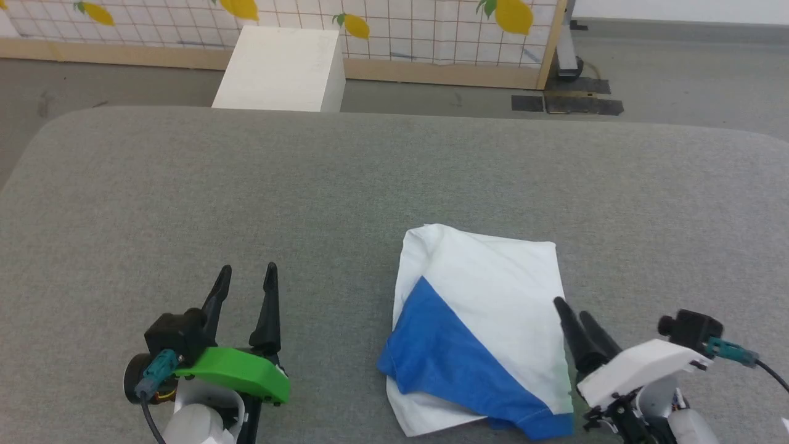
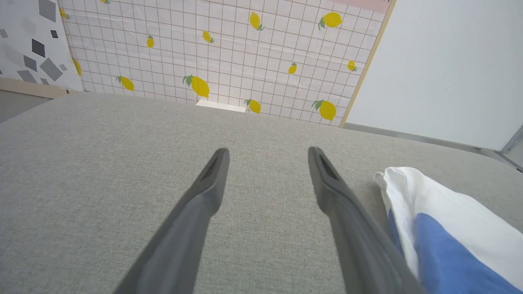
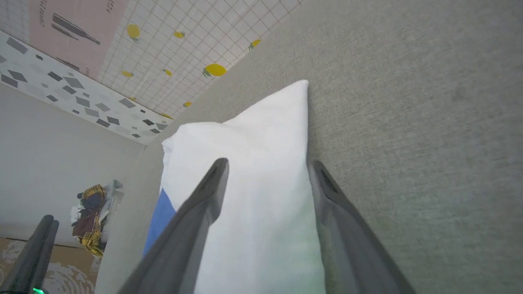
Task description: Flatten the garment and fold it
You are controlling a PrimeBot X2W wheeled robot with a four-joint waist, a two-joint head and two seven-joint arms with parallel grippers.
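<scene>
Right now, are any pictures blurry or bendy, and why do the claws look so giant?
Head view: sharp, soft even light, hardly any shadow round the shirt. Left wrist view: the left claw looks huge and fuzzy, close to the lens; grid lines on the lemon wall bend. Right wrist view: the right claw is fuzzy too, with a faint green tint on the shirt.

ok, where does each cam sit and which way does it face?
Head view: on the head, facing forward and down at the table and folded shirt; left gripper lower left, right gripper lower right.
Left wrist view: on the left wrist, looking along its open fingers across the table to the lemon screen; shirt at right.
Right wrist view: on the right wrist, rolled sideways, looking along its open fingers over the shirt.
Shared: shirt, table and screen in all three.
</scene>
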